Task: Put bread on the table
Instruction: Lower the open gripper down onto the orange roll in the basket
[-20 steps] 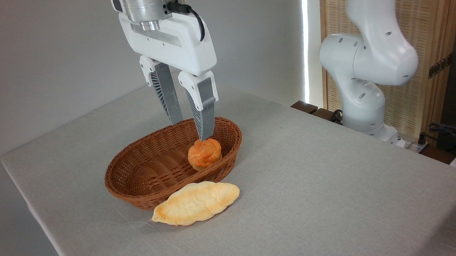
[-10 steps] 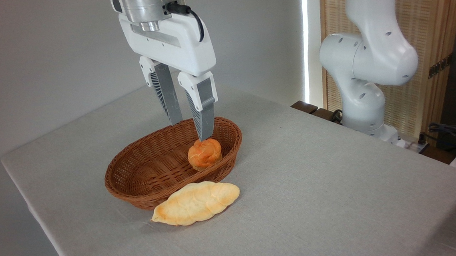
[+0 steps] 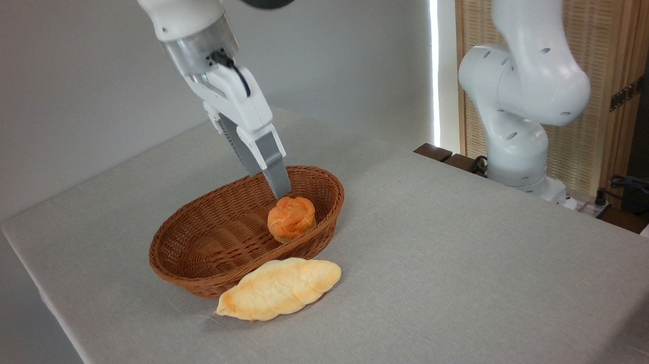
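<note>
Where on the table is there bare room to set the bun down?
The table is bare right of the basket and loaf, and in front of the loaf. It is crowded where the loaf lies against the basket holding the bun.

White arm [image 3: 523, 77], silver wrist, grey fingers [image 3: 269, 166], blk cable.

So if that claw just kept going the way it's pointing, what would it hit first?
Most likely the small knotted bun in the wicker basket. The gripper slants down toward the right, its tip just above the bun's top. Depth is hard to judge from this one view, so it might just miss.
</note>
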Robot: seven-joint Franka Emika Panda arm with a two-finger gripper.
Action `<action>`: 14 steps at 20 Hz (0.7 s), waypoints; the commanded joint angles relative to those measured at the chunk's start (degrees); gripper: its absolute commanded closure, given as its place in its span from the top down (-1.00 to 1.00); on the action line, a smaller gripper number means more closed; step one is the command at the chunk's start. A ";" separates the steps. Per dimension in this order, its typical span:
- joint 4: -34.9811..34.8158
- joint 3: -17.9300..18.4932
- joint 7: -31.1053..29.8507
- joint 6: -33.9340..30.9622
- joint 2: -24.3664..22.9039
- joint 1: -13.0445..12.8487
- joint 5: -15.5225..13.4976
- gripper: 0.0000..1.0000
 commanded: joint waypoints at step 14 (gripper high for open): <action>-14.63 -1.93 -2.10 17.09 1.66 -5.69 -1.98 1.00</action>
